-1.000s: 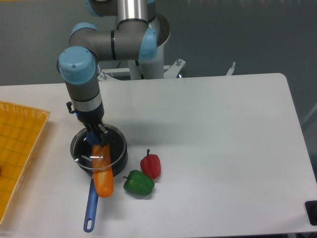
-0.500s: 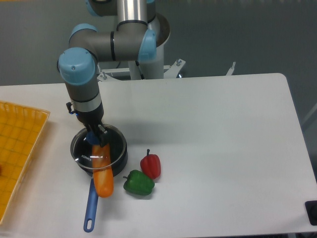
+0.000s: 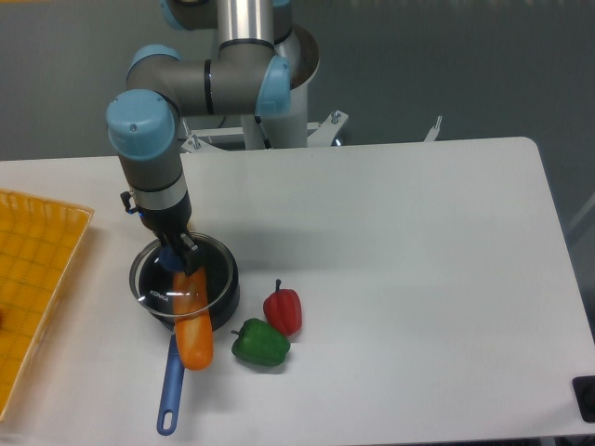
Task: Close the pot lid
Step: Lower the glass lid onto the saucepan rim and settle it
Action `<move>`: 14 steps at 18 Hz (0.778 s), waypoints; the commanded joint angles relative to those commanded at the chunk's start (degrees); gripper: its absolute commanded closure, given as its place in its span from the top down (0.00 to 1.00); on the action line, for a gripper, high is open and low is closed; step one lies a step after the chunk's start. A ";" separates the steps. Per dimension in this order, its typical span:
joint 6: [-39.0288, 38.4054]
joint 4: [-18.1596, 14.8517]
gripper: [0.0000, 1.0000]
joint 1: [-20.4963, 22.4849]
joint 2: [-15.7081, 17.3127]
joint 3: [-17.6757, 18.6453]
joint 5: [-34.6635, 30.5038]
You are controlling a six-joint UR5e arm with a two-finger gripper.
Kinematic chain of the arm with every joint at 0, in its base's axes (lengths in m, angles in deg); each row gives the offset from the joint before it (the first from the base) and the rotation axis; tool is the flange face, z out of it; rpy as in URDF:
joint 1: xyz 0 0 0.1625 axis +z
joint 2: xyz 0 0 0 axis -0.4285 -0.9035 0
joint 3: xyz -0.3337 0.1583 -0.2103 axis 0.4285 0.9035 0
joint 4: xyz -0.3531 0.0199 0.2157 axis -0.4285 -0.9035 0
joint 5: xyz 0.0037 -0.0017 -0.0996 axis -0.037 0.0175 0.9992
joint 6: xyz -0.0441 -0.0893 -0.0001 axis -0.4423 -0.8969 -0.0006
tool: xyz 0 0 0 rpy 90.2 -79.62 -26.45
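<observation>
The black pot [image 3: 219,295] stands at the front left of the table, and its long blue handle [image 3: 170,395] points toward the front edge. The clear glass lid [image 3: 149,279] sits over the pot, its metal rim reaching a little past the pot's left side. My gripper [image 3: 177,257] comes straight down on the lid's centre and is shut on the blue knob, which the fingers mostly hide. An orange carrot-shaped vegetable [image 3: 194,336] lies across the pot's front rim and handle. Its upper end seems to lie under the glass.
A red pepper [image 3: 283,310] and a green pepper [image 3: 259,343] lie just right of the pot. A yellow tray [image 3: 37,279] sits at the left table edge. The arm's base stands at the back centre.
The arm and the lid have shifted slightly to the left. The pot, the orange vegetable and the peppers have stayed put.
</observation>
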 joint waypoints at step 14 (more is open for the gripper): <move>-0.70 0.44 0.60 -0.79 -0.70 0.09 -1.58</move>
